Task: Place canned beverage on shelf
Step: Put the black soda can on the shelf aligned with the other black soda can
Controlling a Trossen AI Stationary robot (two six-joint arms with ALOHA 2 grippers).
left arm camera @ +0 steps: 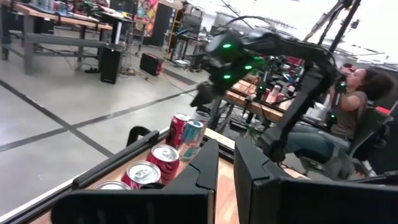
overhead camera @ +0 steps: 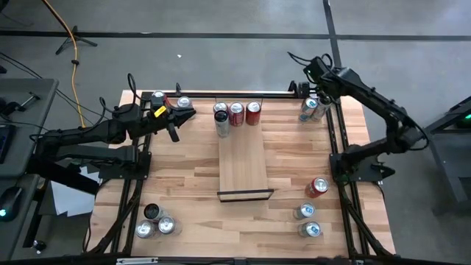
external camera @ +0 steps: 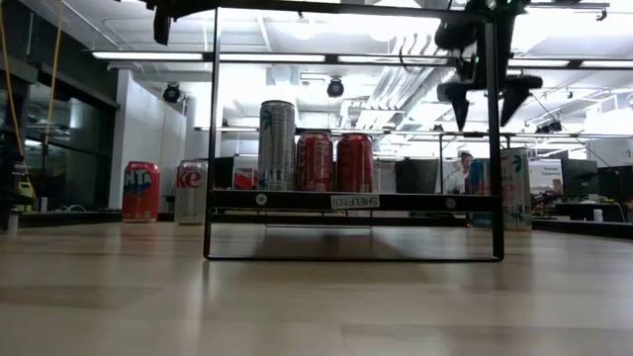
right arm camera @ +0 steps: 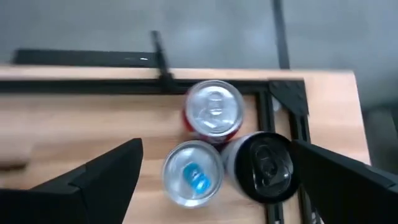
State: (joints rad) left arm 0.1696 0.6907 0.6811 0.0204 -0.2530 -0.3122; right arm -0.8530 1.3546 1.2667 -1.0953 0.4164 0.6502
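Four cans already stand on the far end of the shelf (overhead camera: 243, 158): a row of three at the far edge, and a tall silver can (overhead camera: 221, 118) in front of the left one. The low view shows three of them upright on the board, side by side and close together. The rest of the shelf, from its middle to the near rail, is bare wood, so there is room for more.

The right hand (overhead camera: 318, 91) hovers over the far right corner of the table (overhead camera: 184, 184), its fingers spread wide with nothing between them. Straight below it, in its own wrist view, stands a tight cluster of three cans: one with a red body (right arm camera: 213, 111), one with a blue tab (right arm camera: 192, 172) and one with a black top (right arm camera: 266, 165), all touching or nearly so. It looks poised to come down on one of these, most likely the next to go to the shelf, though which one I cannot tell.

The left hand (overhead camera: 176, 118) waits at the far left, fingers pressed together and empty, next to a pair of cans (overhead camera: 171, 101) there.

More cans are left on the table: a group at the near left corner (overhead camera: 156, 221) and three by the near right edge (overhead camera: 312, 209). So the job seems partly done, with the next pick not yet made.
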